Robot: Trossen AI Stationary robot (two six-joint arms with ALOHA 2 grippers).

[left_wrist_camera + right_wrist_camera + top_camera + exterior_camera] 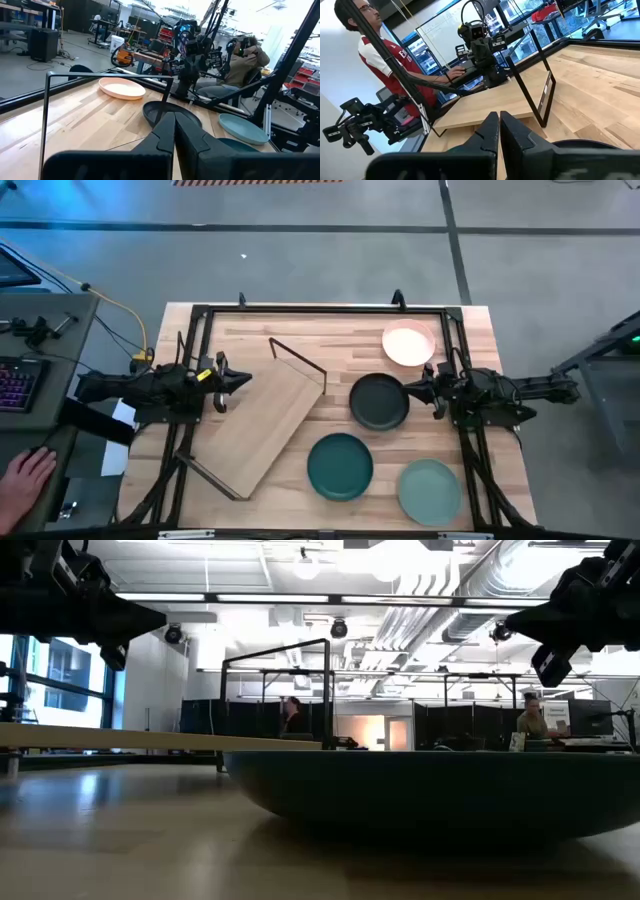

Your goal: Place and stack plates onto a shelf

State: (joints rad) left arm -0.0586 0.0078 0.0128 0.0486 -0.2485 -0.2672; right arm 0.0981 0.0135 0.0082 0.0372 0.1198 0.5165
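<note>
The shelf (262, 420), a pale board with black rod frames, stands slantwise on the table's left half. Right of it lie four plates, each flat on the tabletop: cream (408, 345) at the far side, black (379, 401), dark teal (340, 466) and sage green (429, 490) near the front. My left gripper (245, 380) hovers shut over the shelf's far end, its fingers (174, 127) together. My right gripper (410, 390) hovers shut by the black plate's right rim, holding nothing (499, 127). In the low view both arms hang well above the tabletop.
A black rod frame (325, 310) runs around the tabletop's edges. A person's hand (25, 475) rests at a desk left of the table, beside a keyboard (15, 380). Another person (242, 60) sits beyond the right side. Bare wood lies between the shelf and the plates.
</note>
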